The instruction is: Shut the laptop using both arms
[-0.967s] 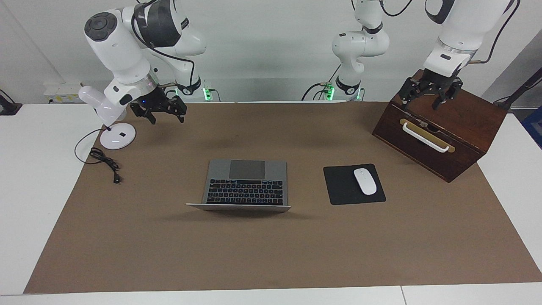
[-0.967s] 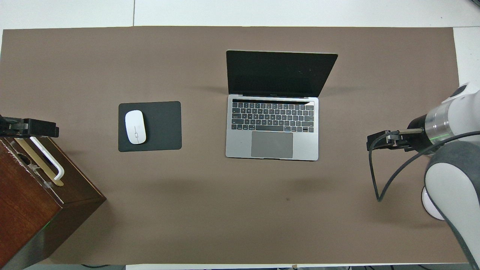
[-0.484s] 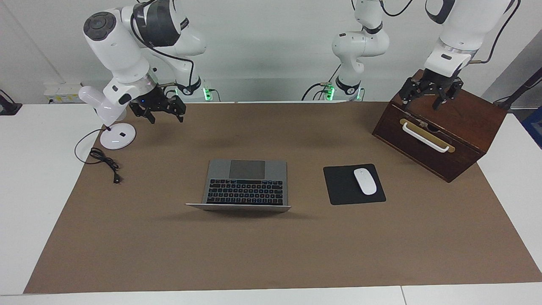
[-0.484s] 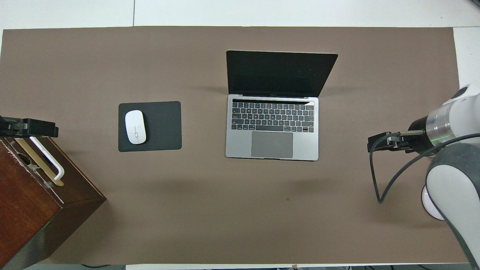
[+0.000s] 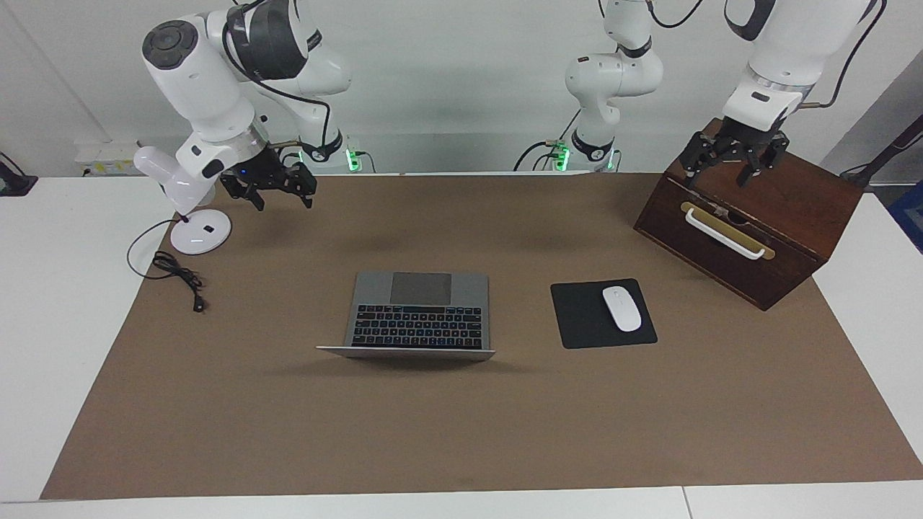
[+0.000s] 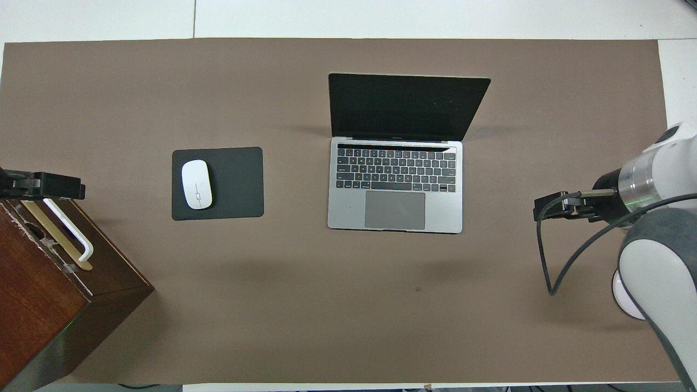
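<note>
While the laptop (image 5: 418, 315) sat open mid-frame on the counter (image 5: 461, 432), nothing was done: my left fingers (image 5: 734, 163) and right fingers (image 5: 277, 189) hung spread, empty, at the upper corners.

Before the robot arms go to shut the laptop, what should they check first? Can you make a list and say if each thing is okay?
1. The laptop is open and needs closing: ok, its screen stands up.
2. Nothing lies on the keyboard: ok, the keys are bare.
3. The mouse is out of the way: ok, it sits on the mouse pad, beside the laptop.
4. The left gripper is free: ok, it holds nothing, over the wooden box.
5. The right gripper is free: ok, it holds nothing, over the mat near the lamp.
6. Both grippers at the lid: not ok, neither is near it.
</note>
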